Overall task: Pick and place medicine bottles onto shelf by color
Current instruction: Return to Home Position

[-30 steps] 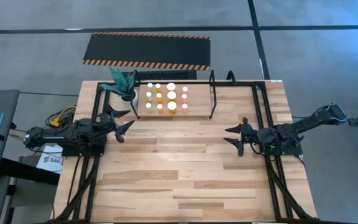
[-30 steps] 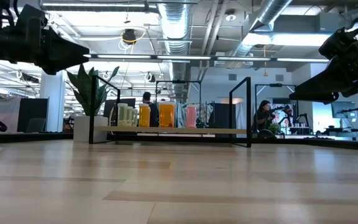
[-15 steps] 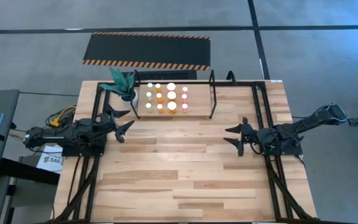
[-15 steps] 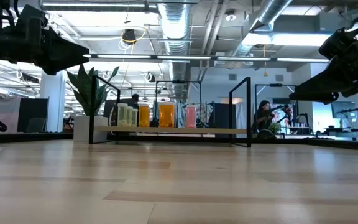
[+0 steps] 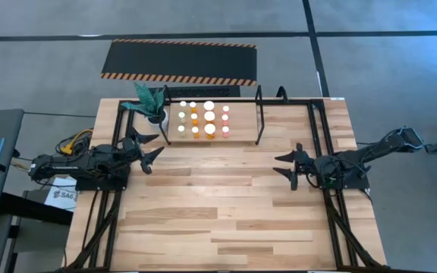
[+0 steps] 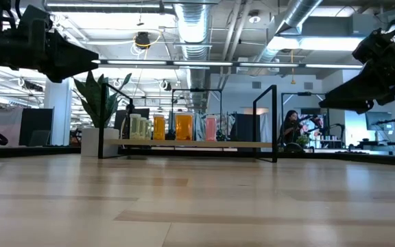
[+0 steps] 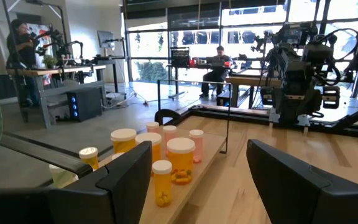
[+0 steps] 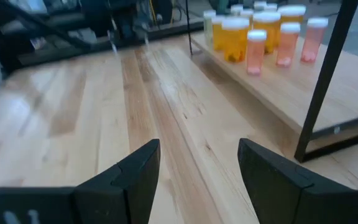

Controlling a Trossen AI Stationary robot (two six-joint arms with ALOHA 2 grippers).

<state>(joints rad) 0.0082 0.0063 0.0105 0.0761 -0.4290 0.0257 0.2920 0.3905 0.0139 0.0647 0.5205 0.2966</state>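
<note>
High view: light wooden worktop (image 5: 218, 216) on a black frame. The shelf (image 5: 243, 125) stands at its far edge, and the medicine bottles (image 5: 203, 119) are ranked on it in colour columns, with none seen loose on the worktop. A potted plant (image 5: 150, 101) stands just beside the shelf's end, and a hazard-striped mat (image 5: 179, 62) lies on the grey floor beyond. The left gripper (image 5: 152, 148) has its jaws spread and empty, near the plant. The right gripper (image 5: 284, 165) also has its jaws spread and empty, and is well apart from the shelf.

Low view: bottles (image 6: 177, 127) upright in yellow, orange and pink groups. Behind them is an open workshop with ceiling ducts and a seated person (image 6: 293, 127).

Left wrist view: closely packed bottles (image 7: 181, 160) on the shelf board (image 7: 209, 149), seen between parted fingers. A person (image 7: 217, 61) sits at a far bench.

Right wrist view: bottles (image 8: 261, 28) behind a black upright (image 8: 325, 78), with bare plank grain in front.

Risk, judged: sorting looks complete. While the arms retract, a wide swing by the left one could clip the plant or a hoop upright. That jolt could topple the tall, light, tightly spaced bottles in a chain.
</note>
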